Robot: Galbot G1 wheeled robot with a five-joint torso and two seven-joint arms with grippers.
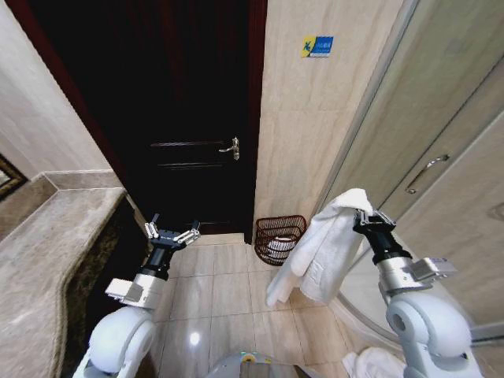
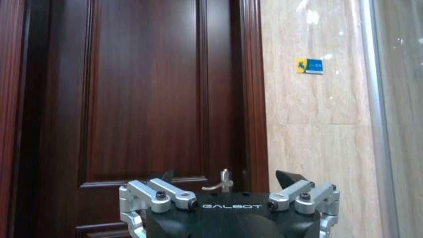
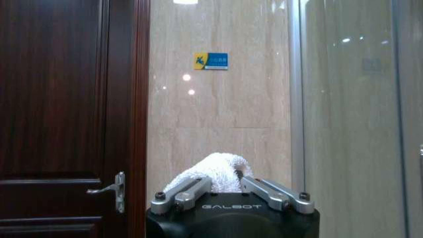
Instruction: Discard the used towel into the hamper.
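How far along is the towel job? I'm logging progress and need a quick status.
Done: the right gripper has the white towel picked up, shut on it, with the cloth hanging off the floor. In hand: the towel is held up, to the right of the hamper by the wall. Left: getting it over the hamper and dropping it in. The left gripper is open and idle near the door.

Head view high, angled down at floor, both wrist views level, sharing the dark door ahead
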